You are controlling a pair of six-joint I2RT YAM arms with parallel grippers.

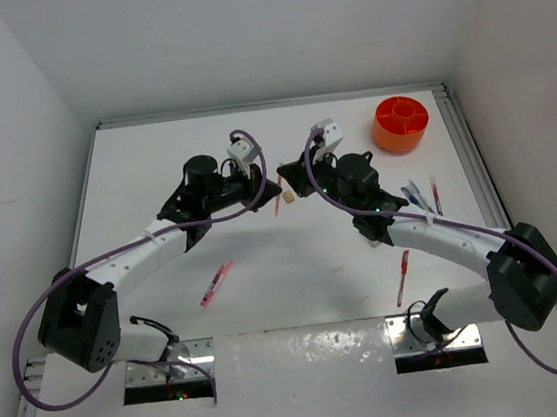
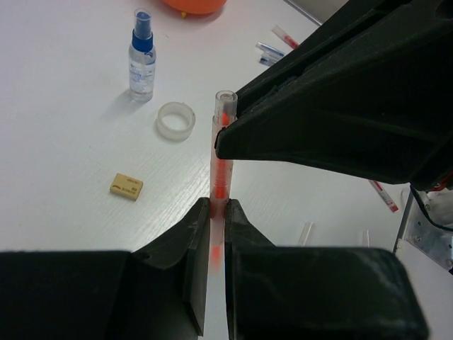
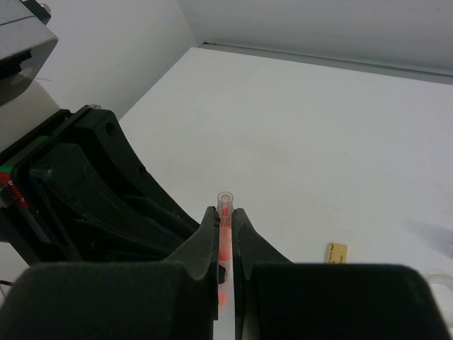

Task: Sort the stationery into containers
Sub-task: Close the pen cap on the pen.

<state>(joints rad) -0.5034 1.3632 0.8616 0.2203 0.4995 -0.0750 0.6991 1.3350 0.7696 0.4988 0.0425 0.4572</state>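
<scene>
Both grippers are shut on the same clear-barrelled red pen [image 2: 221, 163] above the middle of the table. My left gripper [image 2: 218, 207] clamps its near part. My right gripper [image 3: 225, 216] clamps it from the opposite side, with the pen's end [image 3: 225, 200] poking out past the fingertips. In the top view the left gripper [image 1: 273, 191] and the right gripper [image 1: 294, 189] meet nose to nose. The orange tub [image 1: 401, 124] stands at the far right. A blue-capped bottle [image 2: 141, 57], a clear tape ring [image 2: 175, 120] and a tan eraser [image 2: 127, 186] lie on the table below.
A pink pen [image 1: 217, 283] lies front left. A red pen [image 1: 403, 277] lies front right. Blue pens [image 1: 413, 196] and another red pen [image 1: 435, 196] lie near the tub. White walls close in the table on three sides.
</scene>
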